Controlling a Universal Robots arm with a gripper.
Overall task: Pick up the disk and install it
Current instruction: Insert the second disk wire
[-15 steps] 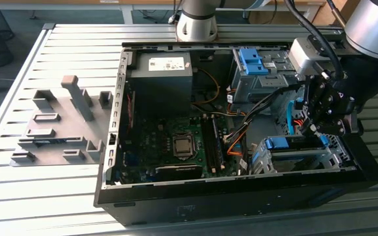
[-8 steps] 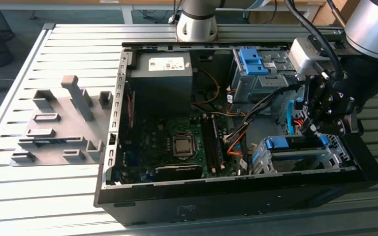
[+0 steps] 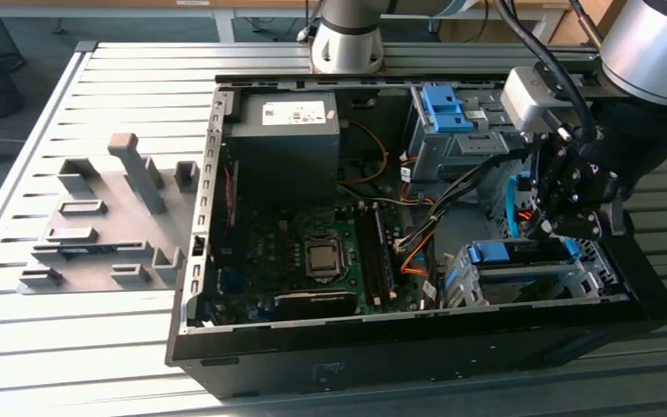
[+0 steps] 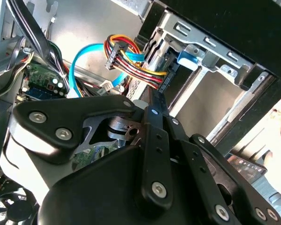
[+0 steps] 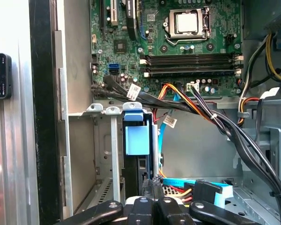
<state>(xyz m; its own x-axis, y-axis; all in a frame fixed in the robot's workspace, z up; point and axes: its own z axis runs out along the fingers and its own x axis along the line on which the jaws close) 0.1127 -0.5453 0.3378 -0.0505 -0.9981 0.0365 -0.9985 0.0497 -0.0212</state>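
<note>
Inside the open computer case point(image 3: 426, 330) on the slatted desk point(image 3: 90, 347), the arm reaches down with its claw point(image 3: 571, 228) pressed together just above the drive cage point(image 3: 519, 278), where the first wrist view shows the disk point(image 5: 136, 140) seated edge-on, blue frame outward.

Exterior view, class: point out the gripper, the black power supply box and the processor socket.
gripper point(image 3: 575, 228), exterior view, between its fingertips.
black power supply box point(image 3: 284, 139), exterior view, top face.
processor socket point(image 3: 323, 257), exterior view, metal centre.

one open computer case point(image 3: 426, 339) lies on the table point(image 3: 79, 347). inside are two blue-clipped drive cages point(image 3: 455, 117) point(image 3: 519, 269) and one power supply point(image 3: 287, 130).
</note>
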